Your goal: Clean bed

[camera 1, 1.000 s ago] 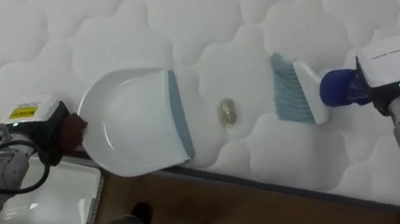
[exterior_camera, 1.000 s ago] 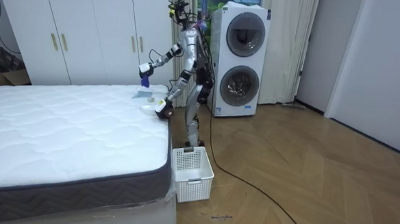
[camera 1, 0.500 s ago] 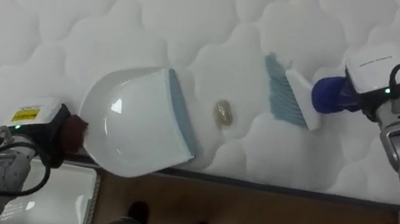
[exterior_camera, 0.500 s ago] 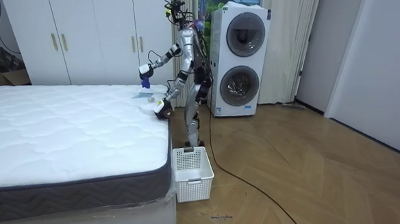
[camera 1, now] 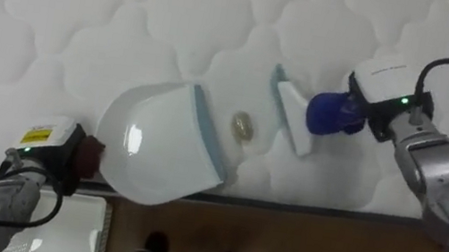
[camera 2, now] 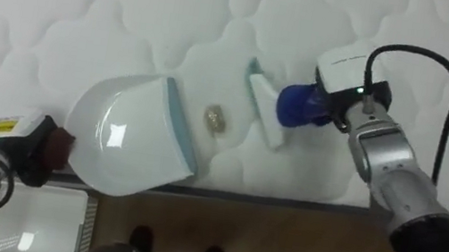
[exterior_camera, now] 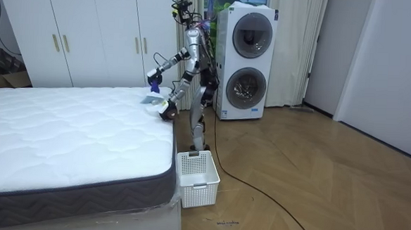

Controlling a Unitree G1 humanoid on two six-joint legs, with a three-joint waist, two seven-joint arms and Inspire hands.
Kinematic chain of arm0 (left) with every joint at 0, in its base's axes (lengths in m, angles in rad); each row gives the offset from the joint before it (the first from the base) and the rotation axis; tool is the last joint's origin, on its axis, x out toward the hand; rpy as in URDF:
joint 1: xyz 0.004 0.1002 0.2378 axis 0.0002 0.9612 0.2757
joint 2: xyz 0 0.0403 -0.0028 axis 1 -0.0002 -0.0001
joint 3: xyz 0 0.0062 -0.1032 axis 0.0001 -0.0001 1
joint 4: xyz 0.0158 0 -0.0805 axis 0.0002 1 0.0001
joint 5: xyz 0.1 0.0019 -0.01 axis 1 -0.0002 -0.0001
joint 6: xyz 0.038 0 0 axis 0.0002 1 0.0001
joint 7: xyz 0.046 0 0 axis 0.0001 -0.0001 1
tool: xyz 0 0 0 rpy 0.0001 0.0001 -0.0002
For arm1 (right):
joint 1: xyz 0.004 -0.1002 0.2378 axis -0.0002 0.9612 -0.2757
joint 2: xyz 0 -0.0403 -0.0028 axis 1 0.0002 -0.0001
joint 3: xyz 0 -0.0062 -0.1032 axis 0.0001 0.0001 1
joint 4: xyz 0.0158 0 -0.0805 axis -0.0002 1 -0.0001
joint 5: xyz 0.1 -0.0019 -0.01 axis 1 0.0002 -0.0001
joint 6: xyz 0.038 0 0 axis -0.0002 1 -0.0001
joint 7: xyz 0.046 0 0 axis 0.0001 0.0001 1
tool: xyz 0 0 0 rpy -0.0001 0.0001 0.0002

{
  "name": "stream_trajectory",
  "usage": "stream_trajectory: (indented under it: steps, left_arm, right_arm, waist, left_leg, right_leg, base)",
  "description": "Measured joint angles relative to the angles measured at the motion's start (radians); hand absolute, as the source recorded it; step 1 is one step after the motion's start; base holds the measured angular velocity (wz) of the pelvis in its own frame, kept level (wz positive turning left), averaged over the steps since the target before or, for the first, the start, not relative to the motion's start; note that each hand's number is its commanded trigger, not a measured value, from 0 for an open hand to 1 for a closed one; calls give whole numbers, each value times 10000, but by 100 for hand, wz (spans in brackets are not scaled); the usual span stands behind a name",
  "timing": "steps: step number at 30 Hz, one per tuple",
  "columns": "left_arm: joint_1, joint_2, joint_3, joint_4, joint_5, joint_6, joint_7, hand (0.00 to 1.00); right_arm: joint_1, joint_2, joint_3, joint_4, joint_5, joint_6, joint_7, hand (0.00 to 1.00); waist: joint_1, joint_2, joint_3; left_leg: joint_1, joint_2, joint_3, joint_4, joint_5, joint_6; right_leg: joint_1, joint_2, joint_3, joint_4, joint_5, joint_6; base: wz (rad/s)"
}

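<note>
A white dustpan [camera 1: 157, 152] with a blue-grey lip lies on the white quilted mattress [camera 1: 88, 14] near its front edge. My left hand [camera 1: 47, 152] is shut on the dustpan's edge at the lower left. A small brownish scrap [camera 1: 242, 126] lies just in front of the lip. To the scrap's right stands a white brush [camera 1: 284, 117], its bristles a short way from the scrap. My right hand [camera 1: 383, 104] is shut on the brush's white handle [camera 1: 328, 114]. In the room view I stand at the bed's [exterior_camera: 63, 136] far corner, both arms over the mattress.
The mattress edge [camera 1: 302, 209] runs along the bottom of the eye views, with wooden floor below it. A white basket [camera 1: 74, 220] sits on the floor at my lower left, the same basket [exterior_camera: 197, 178] by the bed's side. Stacked washing machines [exterior_camera: 240, 60] stand behind me.
My right hand has swept the brush leftward across the mattress, from well right of the scrap to close beside it. The dustpan and left hand have stayed about where they were.
</note>
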Motion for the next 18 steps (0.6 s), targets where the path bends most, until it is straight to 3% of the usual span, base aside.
stream_trajectory:
  steps: [2, 4, 7, 9, 12, 18]
  left_arm:
    - [60, -66, 3, -3, 81, 26, 100, 100]
    - [148, -71, 3, 93, 239, 86, 144, 100]
    - [271, -131, -2, 147, 450, 26, 132, 100]
    - [289, -174, -2, 237, 687, 26, 122, 100]
    - [309, -273, -4, 256, 965, 10, 115, 100]
    - [261, -453, 62, 734, 958, -12, 139, 100]
  right_arm:
    - [0, 460, -4, 0, 1153, -28, 475, 100]
    - [1, 903, 61, -8, 2480, -349, 1314, 100]
    - [0, 1288, 460, 39, 3554, -838, 2273, 100]
    - [0, 1525, 695, 65, 4143, -939, 2717, 100]
    - [1, 1641, 889, 64, 4996, -1231, 3432, 100]
    - [5, 1638, 940, 65, 6634, -1419, 4525, 100]
  waist:
    - [63, 52, -30]
    - [124, 124, -74]
    - [193, 205, -120]
    - [205, 204, -120]
    - [273, 208, -119]
    - [273, 246, -137]
  left_leg:
    - [-62, 11, 4, 126, 7, -11]
    - [-83, -16, -3, 163, 12, -16]
    - [-73, -31, -14, 193, 14, -12]
    - [-76, -64, -14, 210, 14, -11]
    - [-107, -199, -32, 200, 4, 7]
    - [-280, -197, -58, 527, -10, 30]
  right_leg:
    - [-60, 1, -7, 55, -16, -15]
    - [-135, -51, -14, 199, -67, -29]
    - [-132, -125, -33, 281, -103, -36]
    - [-167, -190, -39, 441, -176, -34]
    - [-313, -359, -56, 765, -362, -25]
    - [-442, -493, -80, 937, -511, -39]
  base:
    - [3]
    - [2]
    - [4]
    - [6]
    - [11]
    - [2]
